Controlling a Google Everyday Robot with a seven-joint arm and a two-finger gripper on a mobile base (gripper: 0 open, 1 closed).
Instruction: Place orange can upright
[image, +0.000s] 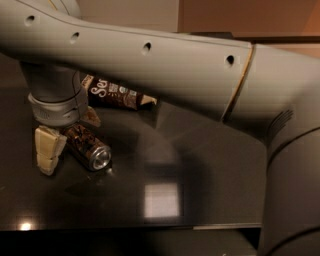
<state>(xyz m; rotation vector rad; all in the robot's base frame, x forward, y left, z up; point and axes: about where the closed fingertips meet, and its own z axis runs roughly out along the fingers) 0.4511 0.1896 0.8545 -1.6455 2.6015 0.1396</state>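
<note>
Orange can (89, 149) on its side near the tabletop's (210, 170) left edge, silver end toward the front-right, your hand (70, 142) spread wide astride it, snack bag (115, 94) just behind.

Dim warm light; a square glare (161, 200) on the glossy table (225, 165) shines in front of the hand (70, 142) and well to its right.

You see what looks like a break-room counter: a dark glossy countertop (210, 165), a snack bag (115, 94), an orange can (94, 151) at your gripper (70, 141), a wood-toned wall (240, 15) behind.
</note>
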